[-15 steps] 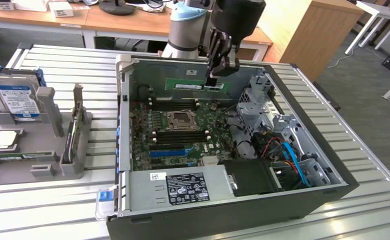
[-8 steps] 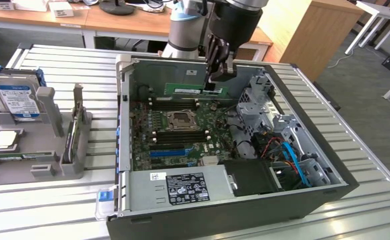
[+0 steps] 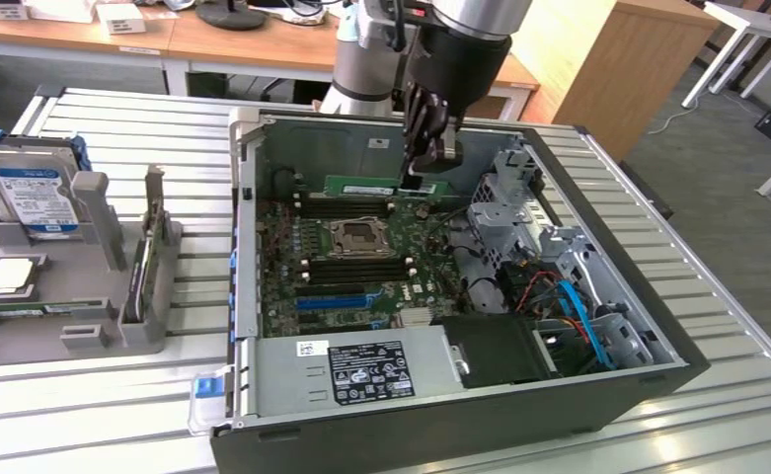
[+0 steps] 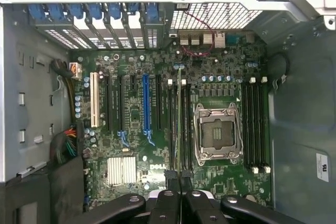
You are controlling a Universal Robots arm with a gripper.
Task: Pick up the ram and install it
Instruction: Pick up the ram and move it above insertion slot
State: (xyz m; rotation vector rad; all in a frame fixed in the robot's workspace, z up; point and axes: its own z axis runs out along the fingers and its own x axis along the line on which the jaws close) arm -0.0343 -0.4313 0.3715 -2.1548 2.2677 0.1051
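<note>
The ram (image 3: 362, 185) is a thin green stick held level inside the open computer case (image 3: 247, 227), above the motherboard (image 3: 399, 286). My gripper (image 3: 423, 176) is shut on one end of it. In the wrist view the ram (image 4: 179, 124) shows edge-on as a narrow strip running out from between my fingertips (image 4: 171, 176). There it lies along the black memory slots (image 4: 171, 124), between the CPU socket (image 4: 217, 132) and the blue expansion slot (image 4: 145, 108). It looks raised off the board, not seated.
A grey rack (image 3: 62, 296) holding a hard drive (image 3: 33, 197) stands at the exterior view's left. In the case are a power supply (image 3: 358, 370), a drive cage with cables (image 3: 563, 296) and a second bank of memory slots (image 4: 254, 127). Behind the table stand wooden desks (image 3: 227, 44).
</note>
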